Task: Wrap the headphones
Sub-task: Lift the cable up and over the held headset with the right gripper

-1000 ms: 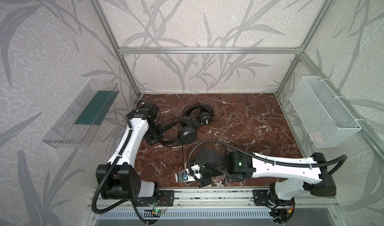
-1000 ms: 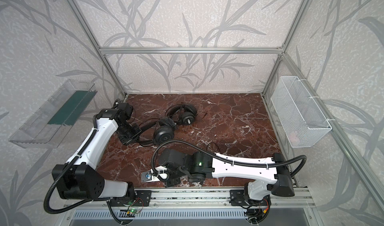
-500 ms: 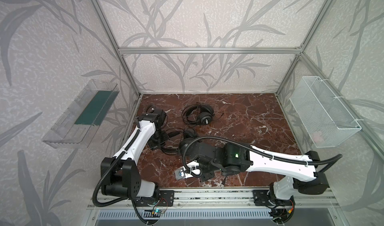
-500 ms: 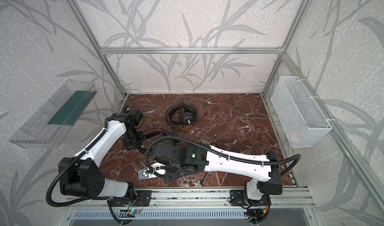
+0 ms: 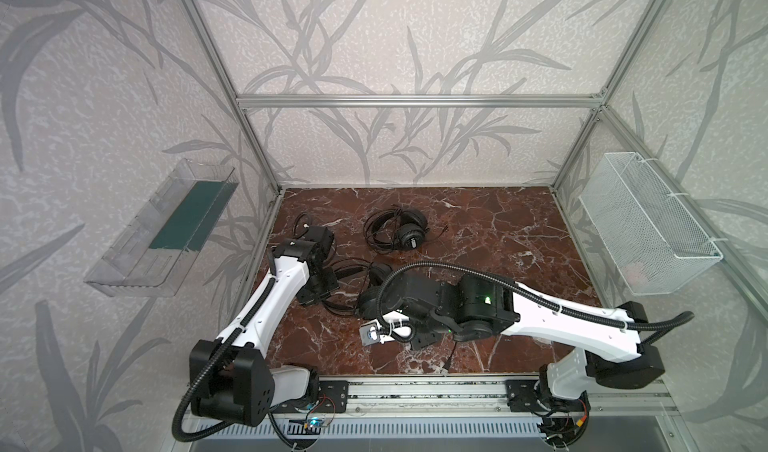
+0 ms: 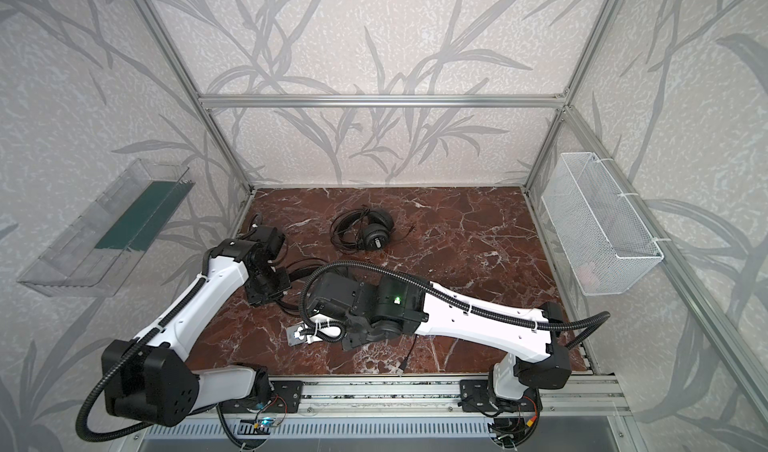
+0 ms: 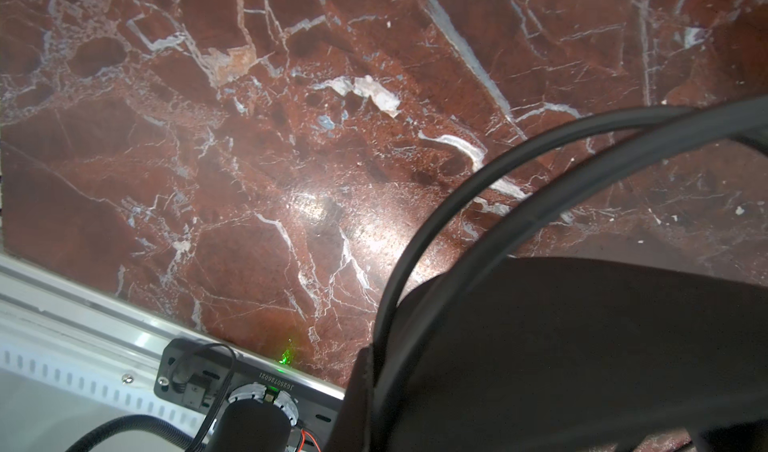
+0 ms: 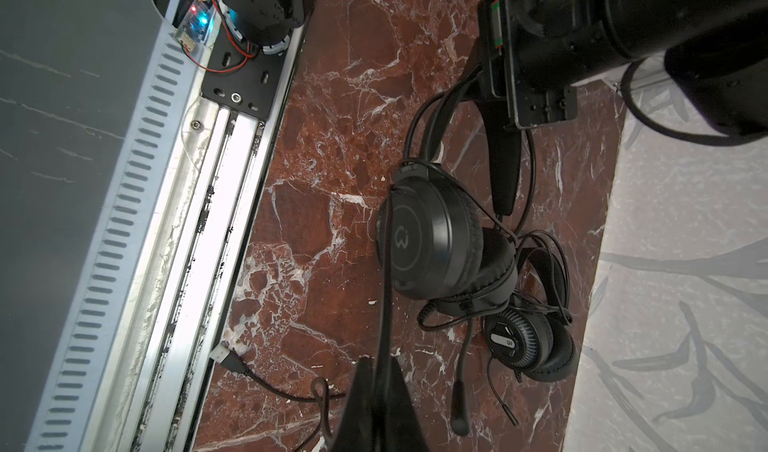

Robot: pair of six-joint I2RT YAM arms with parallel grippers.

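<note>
The marble table [image 5: 498,229] forms the cell floor. The right arm [image 5: 573,325] lies low across its near half, pointing left, and the left arm [image 5: 274,300] extends along the left edge. A mesh basket [image 5: 648,238] hangs on the right wall and a clear tray [image 5: 137,258] on the left wall.

The far headset [image 5: 409,240] lies far-centre with its cord coiled against it. The near headset [image 8: 428,242] lies left of centre between the grippers, largely hidden under the right arm in both top views.

The left gripper [image 8: 504,198] has its jaws together beside the headband [image 8: 445,115]; I cannot tell whether they pinch it. The right gripper [image 8: 376,364] is clamped on a thin cable [image 8: 387,304] that runs to the near headset. Its plug [image 8: 226,356] rests at the near edge.
</note>
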